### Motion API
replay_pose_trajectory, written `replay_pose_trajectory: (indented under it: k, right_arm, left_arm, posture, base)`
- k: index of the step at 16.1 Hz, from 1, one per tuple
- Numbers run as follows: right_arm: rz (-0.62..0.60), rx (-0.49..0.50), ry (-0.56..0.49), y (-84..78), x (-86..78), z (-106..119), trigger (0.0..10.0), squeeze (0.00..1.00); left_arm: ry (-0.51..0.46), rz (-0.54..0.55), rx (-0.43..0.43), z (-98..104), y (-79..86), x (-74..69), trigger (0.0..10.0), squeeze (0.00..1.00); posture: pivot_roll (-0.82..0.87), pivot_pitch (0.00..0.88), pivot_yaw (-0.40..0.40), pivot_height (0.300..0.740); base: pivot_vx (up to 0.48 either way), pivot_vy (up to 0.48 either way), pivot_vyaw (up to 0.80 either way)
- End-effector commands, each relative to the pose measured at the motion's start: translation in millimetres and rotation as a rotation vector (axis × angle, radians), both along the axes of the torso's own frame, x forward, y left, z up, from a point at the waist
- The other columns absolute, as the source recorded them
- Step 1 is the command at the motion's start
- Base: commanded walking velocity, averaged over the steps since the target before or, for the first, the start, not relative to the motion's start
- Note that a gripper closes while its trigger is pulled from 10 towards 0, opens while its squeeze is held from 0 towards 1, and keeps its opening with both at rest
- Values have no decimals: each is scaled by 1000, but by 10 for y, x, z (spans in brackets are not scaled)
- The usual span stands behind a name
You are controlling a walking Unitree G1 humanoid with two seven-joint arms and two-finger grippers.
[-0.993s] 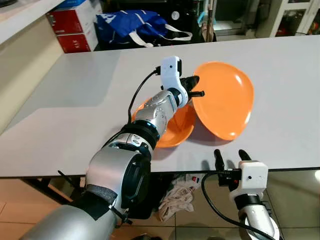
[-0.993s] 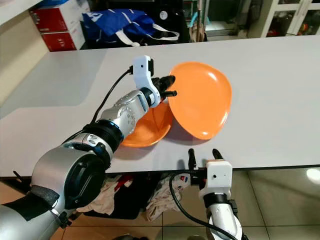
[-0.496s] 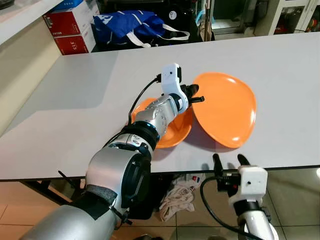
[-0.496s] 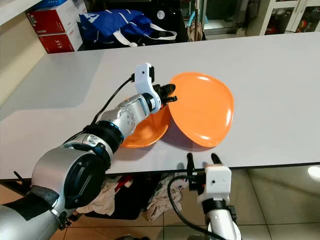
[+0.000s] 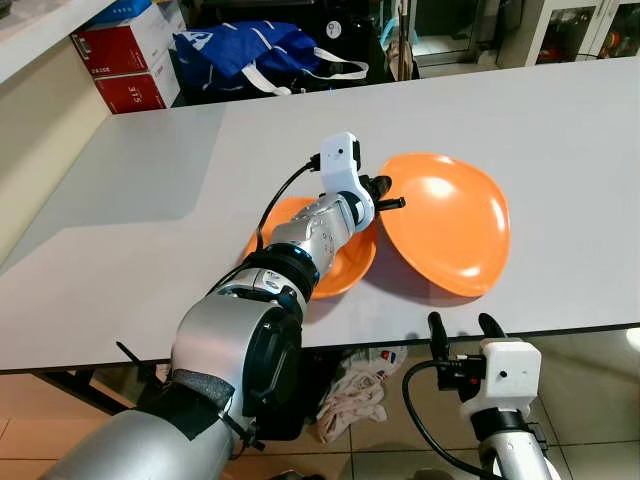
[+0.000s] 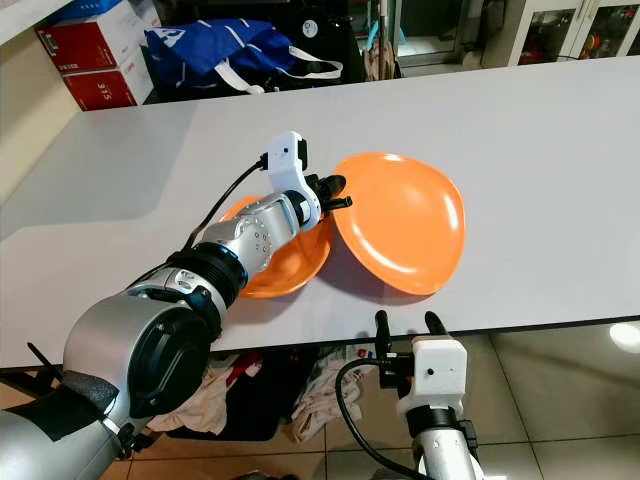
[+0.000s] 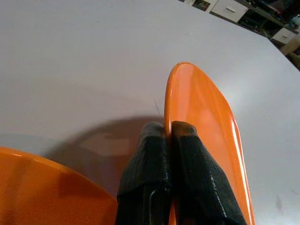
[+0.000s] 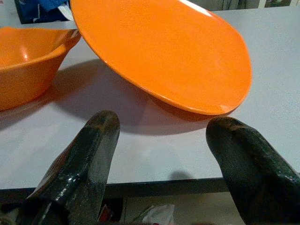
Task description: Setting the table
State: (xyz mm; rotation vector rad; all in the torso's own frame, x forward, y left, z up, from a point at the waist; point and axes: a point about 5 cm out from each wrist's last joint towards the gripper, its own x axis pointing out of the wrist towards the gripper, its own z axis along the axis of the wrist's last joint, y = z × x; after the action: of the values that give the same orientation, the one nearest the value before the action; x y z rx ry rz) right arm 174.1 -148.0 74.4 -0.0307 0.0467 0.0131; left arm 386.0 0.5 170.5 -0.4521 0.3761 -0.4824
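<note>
An orange plate (image 5: 447,233) tilts over the white table (image 5: 160,230), its near edge low by the tabletop and its left rim raised. My left gripper (image 5: 383,195) is shut on that raised rim; the left wrist view has both black fingers (image 7: 187,154) pinching the plate's edge (image 7: 197,101). Beside it, under my left forearm, sits an orange bowl (image 5: 338,268). My right gripper (image 5: 465,328) hangs open at the table's front edge, facing the plate (image 8: 164,51) and the bowl (image 8: 28,61).
Behind the table's far side lie a blue bag (image 5: 255,55) and red boxes (image 5: 125,65). Cabinets (image 5: 575,25) stand at the back right. Crumpled cloth (image 5: 352,390) lies on the floor under the table. Wide bare tabletop stretches left and right of the dishes.
The plate has come down a little, still tilted, with my left gripper lowering along with it. The camera has shifted a little.
</note>
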Motion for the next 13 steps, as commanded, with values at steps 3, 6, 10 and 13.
replay_pose_trajectory:
  k: [3, 6, 10, 13]
  right_arm:
    - [6, 8, 10, 51, -27, 17, 10000, 0]
    - [5, 9, 15, 58, -40, 18, 10000, 0]
    - [1, 9, 22, 65, -52, 16, 10000, 0]
    - [-3, 11, 25, 72, -57, 10, 10000, 0]
  left_arm:
    - [113, -192, 39, -333, -784, -532, 0, 494]
    - [140, -181, 66, -439, -755, -566, 0, 1000]
    - [146, -201, 107, -499, -778, -615, 0, 1000]
    - [168, -244, 145, -560, -821, -684, 0, 1000]
  posture:
    - [-257, 31, 167, 740]
    - [-261, 38, 169, 740]
    - [-264, 39, 174, 740]
    - [-264, 43, 176, 740]
  base:
    - [0, 0, 0]
    - [0, 0, 0]
    - [0, 0, 0]
    - [0, 0, 0]
